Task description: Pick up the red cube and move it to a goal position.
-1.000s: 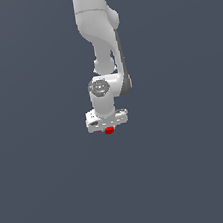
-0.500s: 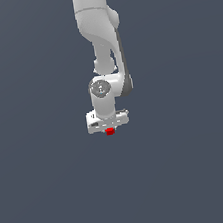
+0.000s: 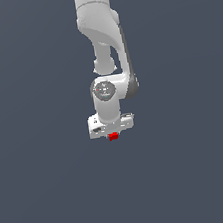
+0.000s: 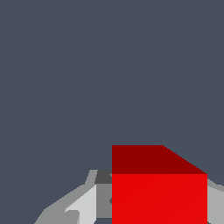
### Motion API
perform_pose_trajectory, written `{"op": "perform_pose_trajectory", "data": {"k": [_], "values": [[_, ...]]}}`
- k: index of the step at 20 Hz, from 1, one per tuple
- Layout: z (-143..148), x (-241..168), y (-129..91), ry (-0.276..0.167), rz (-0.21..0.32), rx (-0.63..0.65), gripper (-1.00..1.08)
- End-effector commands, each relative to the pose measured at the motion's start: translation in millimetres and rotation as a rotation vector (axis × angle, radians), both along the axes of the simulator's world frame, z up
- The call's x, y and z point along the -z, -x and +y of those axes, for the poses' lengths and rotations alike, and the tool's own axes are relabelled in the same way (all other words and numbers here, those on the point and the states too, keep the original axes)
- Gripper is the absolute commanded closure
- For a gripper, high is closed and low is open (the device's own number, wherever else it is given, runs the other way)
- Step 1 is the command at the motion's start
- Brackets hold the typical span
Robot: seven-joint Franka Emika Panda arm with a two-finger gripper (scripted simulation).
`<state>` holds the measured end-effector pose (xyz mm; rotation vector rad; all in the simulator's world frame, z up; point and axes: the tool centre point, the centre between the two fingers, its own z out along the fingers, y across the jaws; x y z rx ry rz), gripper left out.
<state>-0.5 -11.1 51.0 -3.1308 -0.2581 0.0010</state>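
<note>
The red cube (image 3: 113, 136) is a tiny bright block sitting just under the white hand of the arm in the exterior view. My gripper (image 3: 113, 134) is shut on it, and the fingers are mostly hidden behind the hand and the cube. In the wrist view the red cube (image 4: 158, 197) fills the space between the grey fingers (image 4: 83, 205), with one face lit and its upper face darker. Nothing marks a goal position in either view.
Only a plain dark grey background surrounds the arm (image 3: 104, 44) in both views. No other objects, edges or containers show.
The gripper with the red cube has shifted slightly downward and a touch toward the exterior view's right. The grip looks unchanged.
</note>
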Motion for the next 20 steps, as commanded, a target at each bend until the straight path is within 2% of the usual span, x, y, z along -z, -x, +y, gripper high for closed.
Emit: {"op": "perform_pose_trajectory", "data": {"k": [1, 10, 20], "values": [[5, -9, -15, 0.0, -0.001, 0.0, 1.08], [20, -36, -64, 0.0, -0.001, 0.0, 1.08], [26, -49, -87, 0.0, -0.001, 0.0, 1.08]]}}
